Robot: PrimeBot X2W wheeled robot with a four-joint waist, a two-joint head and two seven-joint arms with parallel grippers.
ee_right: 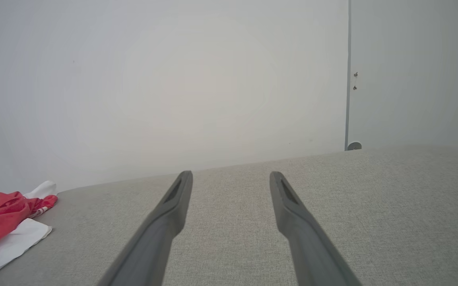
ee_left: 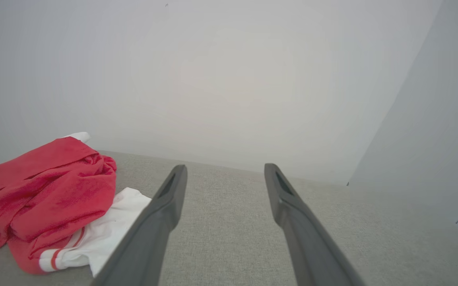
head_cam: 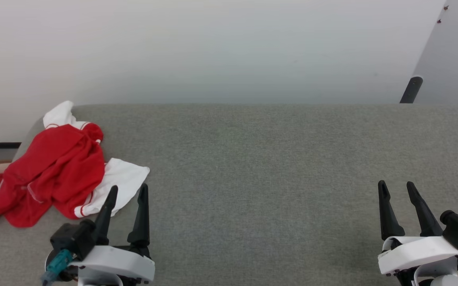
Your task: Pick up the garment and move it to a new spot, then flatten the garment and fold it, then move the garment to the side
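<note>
— Two grippers and one shirt [head_cam: 54, 167]. Where is the shirt?
— Way over on the left. It sits in a bunch at the left edge of the cushion [head_cam: 253, 178], near the back left corner. A bit of red hangs off that edge.
— Which way does it lie?
— The bunch runs from the back corner down toward the front. One white sleeve [head_cam: 123, 174] sticks out to the right, onto the bare cushion.
— Who is closer?
— The left gripper [head_cam: 129, 190]. It is at the front edge, just beside the shirt. Its fingers are spread wide and hold nothing. The shirt is to their left and a little ahead. One finger tip lines up with the white sleeve, but I cannot tell if it touches.
— And the right gripper [head_cam: 396, 186]?
— It is by the front right corner, well apart from the shirt. Its fingers are wide too, with nothing in them.
— So who should go?
— The left one, I think. It would need to turn a little left and reach in to pinch the cloth.
</note>
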